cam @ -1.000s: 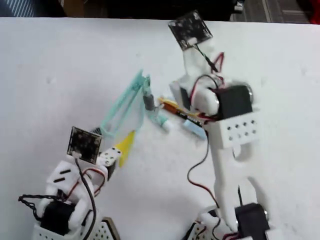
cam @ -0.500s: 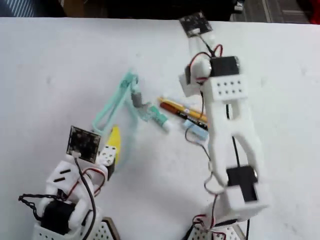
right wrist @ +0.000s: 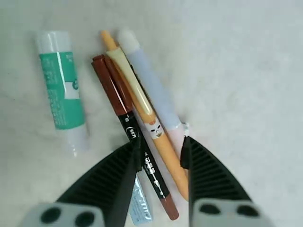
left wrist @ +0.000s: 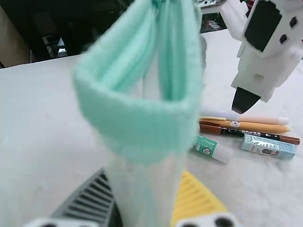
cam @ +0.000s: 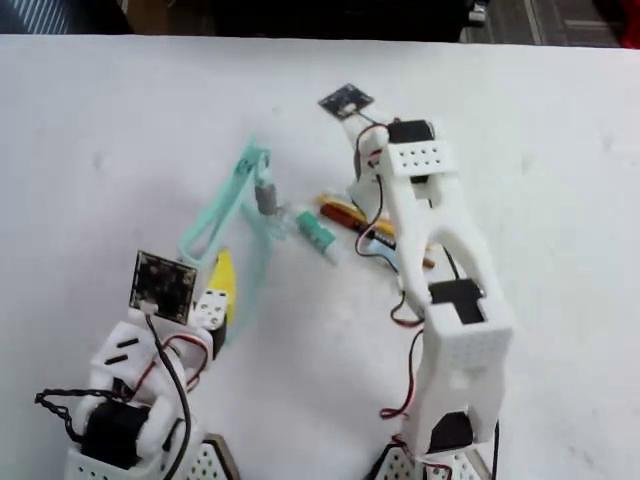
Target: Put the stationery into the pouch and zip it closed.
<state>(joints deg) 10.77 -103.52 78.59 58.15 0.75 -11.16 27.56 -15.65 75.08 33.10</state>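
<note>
The pouch (cam: 232, 215), clear with mint-green trim, stands raised with its mouth (left wrist: 142, 90) open. My left gripper (cam: 222, 290) is shut on its lower edge, between the grey and yellow fingers (left wrist: 194, 205). On the table beside it lie a green glue stick (right wrist: 61, 90), a brown pen (right wrist: 125, 125), an orange pen (right wrist: 144, 116), a pale pen (right wrist: 151, 92) and a light-blue packet (left wrist: 267, 146). My right gripper (right wrist: 161, 158) hangs open just over the pens, its black fingers either side of the orange one. From the left wrist view it (left wrist: 244, 101) sits above the pens (left wrist: 246, 127).
The white table (cam: 120, 120) is bare to the far left and far right. The right arm (cam: 440, 290) stretches from the near edge over the blue packet (cam: 378, 250). A grey piece (cam: 265, 197) sits at the pouch's mouth, next to the glue stick (cam: 318, 232).
The right arm has folded forward and come down over the pens. The left gripper has drawn the pouch slightly leftward, away from the stationery.
</note>
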